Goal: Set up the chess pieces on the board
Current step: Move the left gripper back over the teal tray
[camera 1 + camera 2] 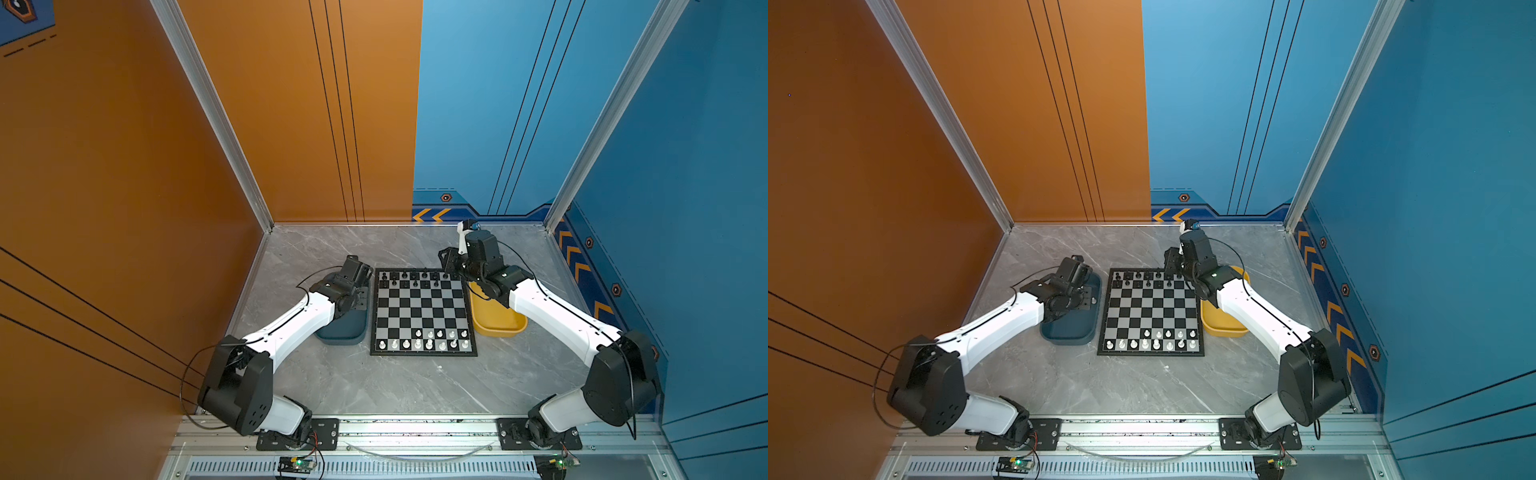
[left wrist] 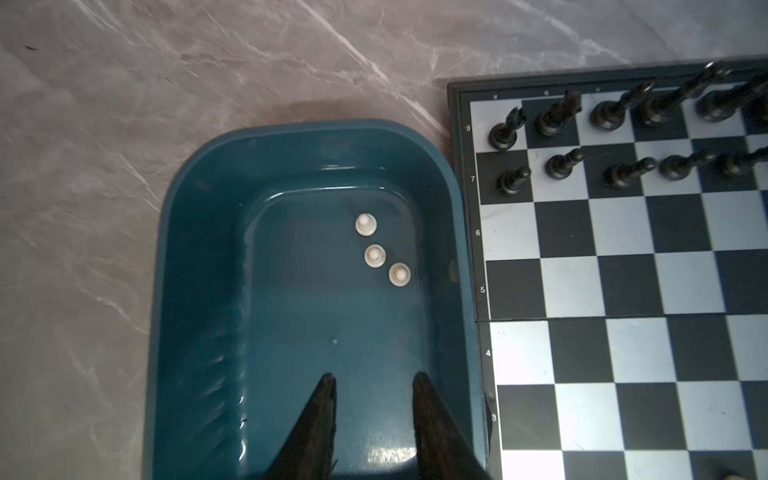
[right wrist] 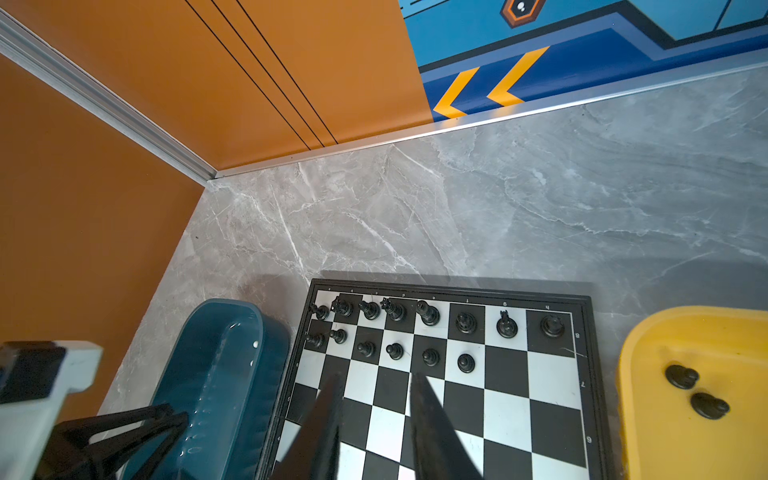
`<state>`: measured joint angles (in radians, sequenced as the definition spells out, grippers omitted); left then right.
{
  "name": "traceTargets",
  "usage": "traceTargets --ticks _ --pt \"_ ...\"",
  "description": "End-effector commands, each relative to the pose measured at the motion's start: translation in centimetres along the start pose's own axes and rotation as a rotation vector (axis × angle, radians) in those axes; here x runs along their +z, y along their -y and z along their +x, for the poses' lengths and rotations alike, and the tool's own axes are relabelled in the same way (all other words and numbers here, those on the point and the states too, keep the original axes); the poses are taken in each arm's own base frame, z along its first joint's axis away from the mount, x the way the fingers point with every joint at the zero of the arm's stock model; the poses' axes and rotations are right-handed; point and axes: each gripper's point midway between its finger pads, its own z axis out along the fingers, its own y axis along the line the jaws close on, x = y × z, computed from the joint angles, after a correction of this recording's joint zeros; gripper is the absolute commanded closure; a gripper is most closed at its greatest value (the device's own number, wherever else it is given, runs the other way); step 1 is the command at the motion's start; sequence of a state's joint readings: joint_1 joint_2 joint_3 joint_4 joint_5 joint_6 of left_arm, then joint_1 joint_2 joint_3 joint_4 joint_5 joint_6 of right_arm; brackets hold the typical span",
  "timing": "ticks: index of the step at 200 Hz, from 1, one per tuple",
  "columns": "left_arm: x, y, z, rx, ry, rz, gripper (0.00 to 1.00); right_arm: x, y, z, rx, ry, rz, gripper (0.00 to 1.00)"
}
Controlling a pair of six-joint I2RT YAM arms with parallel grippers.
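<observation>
Reaching from the near rail in both top views, the left arm [image 1: 291, 320] bends over a dark teal plastic tray [image 1: 340, 334] beside the left edge of the flat black-and-white checkered chessboard [image 1: 422, 309]. The right arm [image 1: 552, 316] stretches across a yellow plastic tray [image 1: 498, 324] to the board's far right corner. Both sets of fingertips are hard to make out under the wrists. Tiny white plastic chessmen [image 1: 424, 344] fill the nearest row and part of the next. Tiny black plastic chessmen [image 1: 415, 276] line the far edge, too small to tell apart.

From the left wrist, the left gripper [image 2: 374, 380] points down into the teal tray, its dark fingers [image 2: 322, 407] narrowly parted with nothing between them; their bases are cut off. Three white pawns [image 2: 375, 255] stand upright on the tray floor, ahead of the tips and well apart from them.

From the right wrist, the right gripper [image 3: 376, 378] hovers over the board, its blurred fingers parted and empty, with six black pawns [image 3: 395, 351] standing just beyond the tips. Two black pieces [image 3: 681, 376] lie in the yellow tray, off to the side.
</observation>
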<state>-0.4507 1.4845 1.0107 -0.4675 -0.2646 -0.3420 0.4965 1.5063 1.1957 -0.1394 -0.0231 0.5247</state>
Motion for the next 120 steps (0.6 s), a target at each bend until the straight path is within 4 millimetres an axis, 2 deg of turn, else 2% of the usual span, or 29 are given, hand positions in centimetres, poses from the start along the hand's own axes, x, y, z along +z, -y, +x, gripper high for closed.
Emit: traceTargets --ticks 1,43,120 --pt "0.7 1.1 -1.3 -0.025 -0.001 0.042 0.66 0.3 0.2 -0.2 0.0 0.001 0.017 0.7" --pt "2.5 1.0 -1.2 -0.028 -0.034 0.011 0.66 0.5 0.5 -0.1 0.001 -0.003 0.021 0.7" --pt "4.3 1.3 -0.8 -0.035 -0.068 -0.002 0.67 1.0 0.7 0.0 0.005 -0.011 0.024 0.7"
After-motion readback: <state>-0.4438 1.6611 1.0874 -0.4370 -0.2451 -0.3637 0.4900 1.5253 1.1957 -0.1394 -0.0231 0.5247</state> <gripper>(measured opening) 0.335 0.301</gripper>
